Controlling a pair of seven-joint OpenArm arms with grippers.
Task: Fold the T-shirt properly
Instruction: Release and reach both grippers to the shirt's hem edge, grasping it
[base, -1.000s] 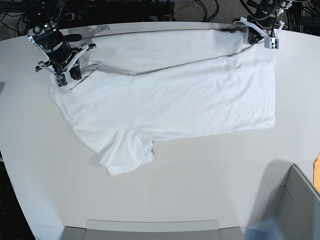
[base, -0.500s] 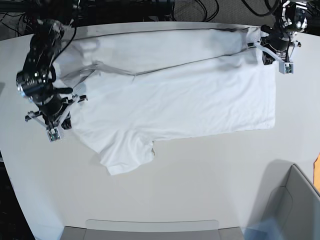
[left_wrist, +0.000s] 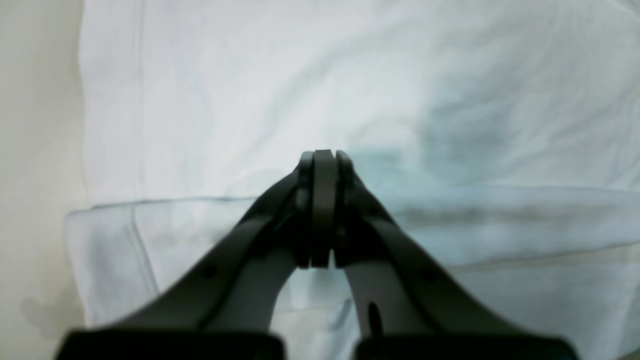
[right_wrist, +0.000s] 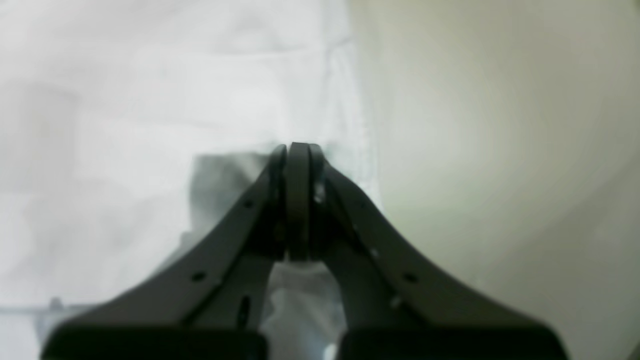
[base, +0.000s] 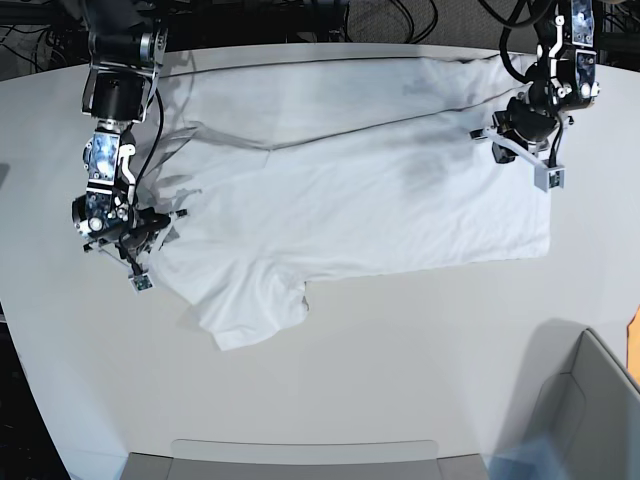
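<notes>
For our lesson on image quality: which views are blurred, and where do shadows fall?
Both wrist views are soft, the dark left gripper and right gripper especially; left wrist shows a bluish shadow on the T-shirt. Base view is sharp, with a grey shadow at lower right.

A smooth white tabletop (base: 400, 340) with a curved far edge fills the room's middle. Dark cables (base: 400, 20) tangle behind it. A grey bin (base: 590, 400) stands at the near right corner, casting a soft shadow.

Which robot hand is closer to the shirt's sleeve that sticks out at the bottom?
Right. The right gripper sits just up-left of that sleeve; the left gripper is far across the T-shirt.
</notes>
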